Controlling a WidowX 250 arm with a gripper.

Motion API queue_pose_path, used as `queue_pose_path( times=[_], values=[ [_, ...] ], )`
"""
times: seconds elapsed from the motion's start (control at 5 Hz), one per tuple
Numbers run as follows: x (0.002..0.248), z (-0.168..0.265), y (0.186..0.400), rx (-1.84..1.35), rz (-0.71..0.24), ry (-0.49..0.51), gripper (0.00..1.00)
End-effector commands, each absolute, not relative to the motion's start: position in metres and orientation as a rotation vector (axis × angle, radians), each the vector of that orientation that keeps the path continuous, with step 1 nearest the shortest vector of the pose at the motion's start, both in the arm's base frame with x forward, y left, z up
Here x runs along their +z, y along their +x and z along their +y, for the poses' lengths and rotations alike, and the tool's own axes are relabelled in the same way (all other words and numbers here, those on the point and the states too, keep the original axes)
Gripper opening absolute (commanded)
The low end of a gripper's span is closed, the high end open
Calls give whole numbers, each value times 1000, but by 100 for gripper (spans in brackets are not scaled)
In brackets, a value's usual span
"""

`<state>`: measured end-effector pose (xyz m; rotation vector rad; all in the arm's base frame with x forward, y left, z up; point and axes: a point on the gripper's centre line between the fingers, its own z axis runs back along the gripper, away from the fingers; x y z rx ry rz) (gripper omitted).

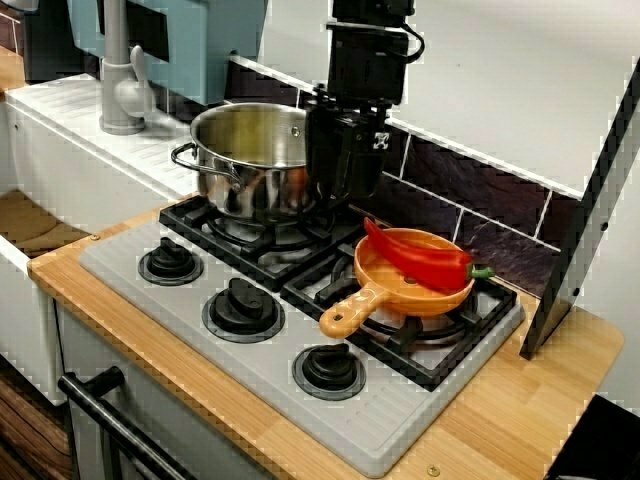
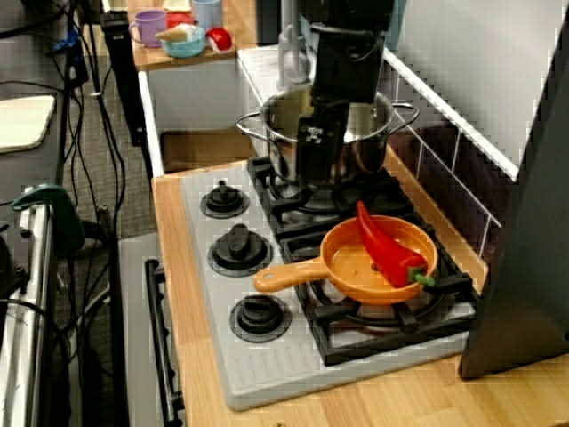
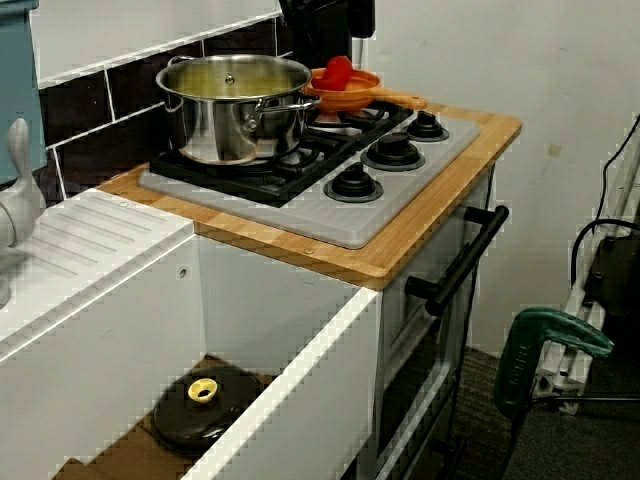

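While the black pincer (image 1: 345, 192) hangs low over the hob (image 1: 120, 255), you have it close against the steel pot (image 1: 250, 150), on the pot's side that faces the hob's other burner. In the view facing the knobs it seems to touch the pot wall, though you cannot tell for sure. Its fingers are dark against a dark body, so you cannot tell how far apart they stand, and you can see nothing in their hold.

The pot stands upright on the hob's left grate. On the hob's right grate sits an orange pan (image 1: 420, 290), its handle pointing toward the hob's knobs (image 1: 243, 308). A red chilli pepper (image 1: 415, 255) lies across the pan, green stem over the rim. Under the hob runs the wooden bench (image 1: 500, 420). In the view from the sink end, a black lid (image 3: 200, 405) lies in the basin, well apart from the hob's left end.
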<state>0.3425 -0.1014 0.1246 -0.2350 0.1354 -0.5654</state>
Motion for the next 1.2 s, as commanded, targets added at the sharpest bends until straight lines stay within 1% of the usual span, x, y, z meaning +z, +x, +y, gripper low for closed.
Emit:
queue_pose_path(
  times=[0.0,0.2,0.4,0.6,0.8,1.0],
  values=[
    [163,-121,335,-796,27,-236,100],
    [168,-129,326,-840,9,-232,100],
    [166,-136,317,-876,-16,-232,100],
    [164,-144,313,-919,-48,-268,100],
    [162,-148,315,-919,-131,-286,100],
    [155,-151,319,-912,-208,-278,100]
  ],
)
